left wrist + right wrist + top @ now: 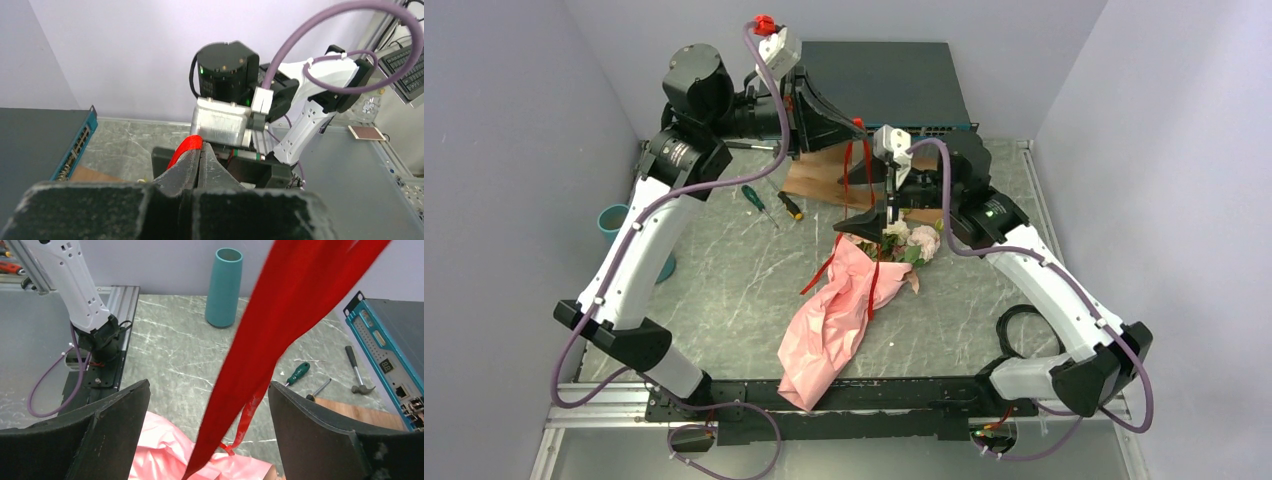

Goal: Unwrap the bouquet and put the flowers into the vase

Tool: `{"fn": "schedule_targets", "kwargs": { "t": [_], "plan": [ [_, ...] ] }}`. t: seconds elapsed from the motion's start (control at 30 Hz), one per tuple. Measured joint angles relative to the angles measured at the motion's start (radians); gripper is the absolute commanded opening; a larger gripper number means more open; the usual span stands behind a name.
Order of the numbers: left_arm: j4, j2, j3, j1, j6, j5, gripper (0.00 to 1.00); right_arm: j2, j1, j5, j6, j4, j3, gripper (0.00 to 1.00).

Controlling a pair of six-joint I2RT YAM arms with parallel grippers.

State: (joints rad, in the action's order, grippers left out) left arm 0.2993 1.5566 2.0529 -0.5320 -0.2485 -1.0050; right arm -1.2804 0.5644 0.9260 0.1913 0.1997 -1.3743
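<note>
The bouquet [839, 310] lies mid-table in crinkled pink paper [165, 450], its pale flowers [914, 240] poking out at the far end. My left gripper [854, 125] is raised over the back of the table. It is shut on the red ribbon [187, 150], which hangs in strands [864, 170] down to the bouquet. My right gripper [866, 222] hovers open high above the flower end. The ribbon [280, 315] runs untouched between its wide-spread fingers [115, 420]. The teal vase [224, 287] stands upright at the table's left edge [612, 220], partly hidden behind my left arm.
A dark network switch [884, 85] fills the back edge, with a brown board [819, 180] in front of it. A green-handled screwdriver [754, 198], a second screwdriver [790, 205] and a hammer [356, 371] lie left of the board. A black cable [1024, 330] loops by my right arm.
</note>
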Motion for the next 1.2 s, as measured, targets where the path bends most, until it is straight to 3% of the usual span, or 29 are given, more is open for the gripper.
{"fn": "schedule_targets", "kwargs": {
  "t": [0.2,0.33,0.47,0.63,0.67,0.73,0.77,0.8,1.03,1.2],
  "plan": [
    [-0.003,0.013,0.065,0.051,-0.028,0.026,0.0,-0.036,0.013,-0.002,-0.015,-0.053,0.043,0.61],
    [-0.008,0.011,0.094,0.121,-0.031,0.066,0.0,-0.046,0.013,-0.009,-0.034,-0.058,0.077,0.24],
    [-0.011,-0.01,0.061,0.198,-0.032,0.137,0.0,-0.041,0.013,-0.013,-0.053,-0.061,0.097,0.03],
    [-0.004,-0.049,-0.006,0.284,-0.035,0.246,0.0,-0.018,0.013,-0.035,-0.084,-0.06,0.114,0.0],
    [-0.002,-0.053,-0.011,0.296,-0.036,0.261,0.0,-0.014,0.013,-0.037,-0.089,-0.06,0.115,0.03],
    [-0.003,-0.061,-0.027,0.318,-0.038,0.275,0.0,-0.002,0.013,-0.048,-0.098,-0.06,0.115,0.53],
    [-0.004,-0.065,-0.036,0.327,-0.042,0.271,0.0,0.001,0.013,-0.055,-0.107,-0.058,0.115,0.72],
    [-0.004,-0.066,-0.039,0.33,-0.045,0.265,0.0,0.003,0.013,-0.061,-0.113,-0.056,0.115,0.83],
    [-0.081,-0.064,-0.032,0.334,-0.106,0.111,0.0,-0.042,0.013,-0.127,-0.063,-0.016,0.044,0.92],
    [-0.146,-0.023,0.068,0.332,-0.167,-0.043,0.0,-0.11,0.013,-0.106,-0.006,-0.009,-0.074,0.96]
  ]
}}
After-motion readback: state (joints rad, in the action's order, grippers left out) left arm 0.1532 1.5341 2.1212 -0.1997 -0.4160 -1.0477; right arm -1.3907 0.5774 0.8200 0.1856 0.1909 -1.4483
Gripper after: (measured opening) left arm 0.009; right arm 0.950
